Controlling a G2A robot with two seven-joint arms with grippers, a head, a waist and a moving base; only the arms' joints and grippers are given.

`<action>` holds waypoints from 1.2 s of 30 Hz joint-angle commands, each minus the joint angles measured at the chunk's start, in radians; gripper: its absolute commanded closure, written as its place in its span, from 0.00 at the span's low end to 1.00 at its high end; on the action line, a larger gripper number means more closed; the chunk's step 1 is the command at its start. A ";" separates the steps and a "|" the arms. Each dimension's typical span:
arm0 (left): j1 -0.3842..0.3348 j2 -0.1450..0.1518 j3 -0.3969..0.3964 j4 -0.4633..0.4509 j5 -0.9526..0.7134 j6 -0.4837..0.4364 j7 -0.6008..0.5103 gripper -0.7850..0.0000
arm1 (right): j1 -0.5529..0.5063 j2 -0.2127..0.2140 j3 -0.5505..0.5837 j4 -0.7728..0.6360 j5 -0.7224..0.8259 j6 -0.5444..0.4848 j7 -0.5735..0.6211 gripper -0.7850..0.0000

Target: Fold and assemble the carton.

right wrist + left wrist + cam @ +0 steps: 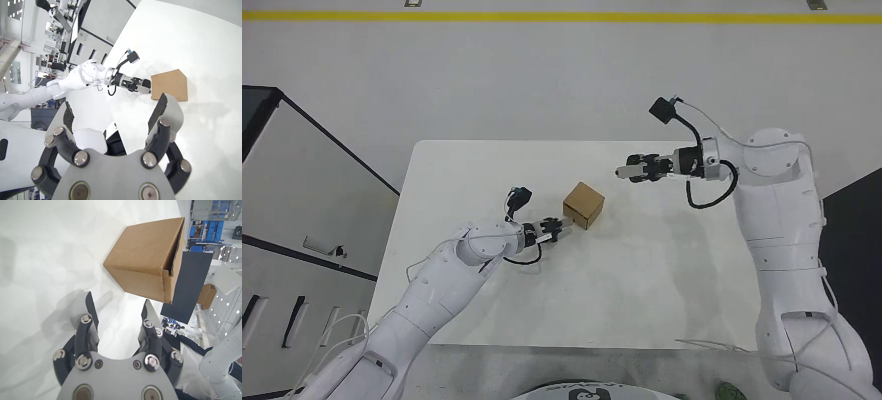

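the left hand (562,230) sits low over the white tabletop (662,290), fingers parted and holding nothing, its tips just beside the plain brown carton (583,205). the carton stands near the tabletop's middle, folded into a box, one edge seam gaping slightly. further right, the right hand (623,172) hangs wide open and empty, apart from the carton.

White glossy arms (442,290), looped black cables (108,91), silver screws (151,361), black ribbed fingers (92,308)

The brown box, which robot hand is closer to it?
Left. The left gripper sits open right next to the carton. The right gripper, open too, is farther off on the opposite side.
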 commanded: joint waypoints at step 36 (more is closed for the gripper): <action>0.112 0.032 0.016 -0.108 0.816 -0.493 0.549 0.00 | 0.000 0.000 0.000 0.000 0.000 0.000 0.000 0.00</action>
